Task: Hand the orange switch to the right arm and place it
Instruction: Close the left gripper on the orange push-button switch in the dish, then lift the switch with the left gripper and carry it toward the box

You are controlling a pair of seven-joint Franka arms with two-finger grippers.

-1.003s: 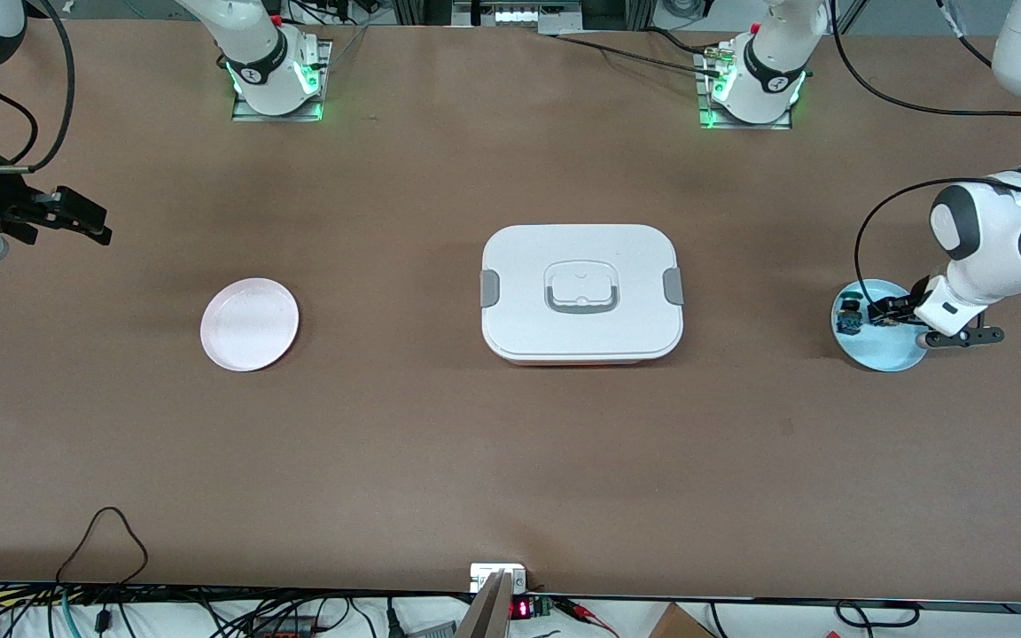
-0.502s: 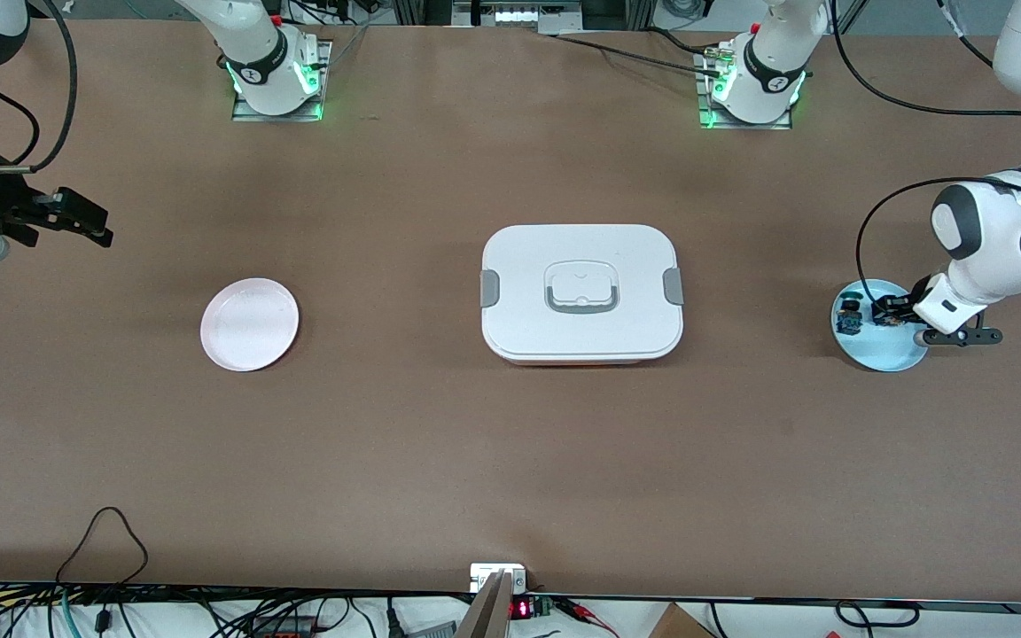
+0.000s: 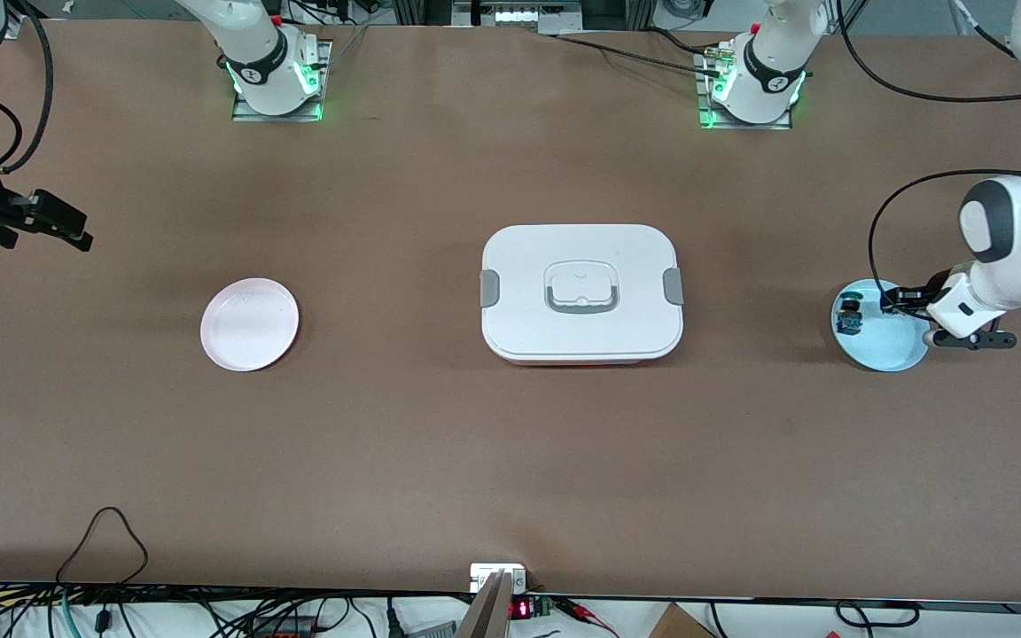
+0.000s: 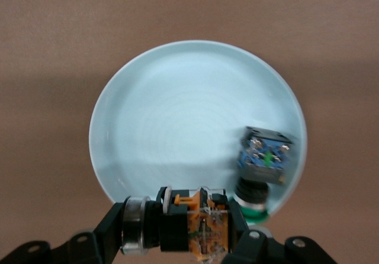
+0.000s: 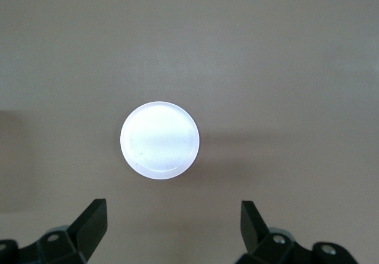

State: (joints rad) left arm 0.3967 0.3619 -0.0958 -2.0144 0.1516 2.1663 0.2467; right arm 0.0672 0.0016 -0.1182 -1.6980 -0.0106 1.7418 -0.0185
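Note:
The orange switch [image 4: 198, 225], black with orange-amber parts and a silver ring, is clamped between my left gripper's [image 4: 179, 228] fingers, above the light blue plate [image 4: 177, 116]. In the front view my left gripper [image 3: 890, 301] hangs over that plate [image 3: 883, 353] at the left arm's end of the table. My right gripper [image 3: 72, 229] is open and empty over the table's right arm end. In the right wrist view it [image 5: 173, 213] stands apart from the pink plate [image 5: 160, 139], with only bare table between its fingers.
A blue-and-green component [image 4: 265, 157] lies on the blue plate near its rim and also shows in the front view [image 3: 848, 316]. A white lidded box [image 3: 581, 292] stands mid-table. The pink plate [image 3: 249, 323] lies between the box and the right gripper.
My left gripper has risen off the blue plate with the orange switch and shifted toward the left arm's end. My right gripper has drifted slightly toward the table's right arm end.

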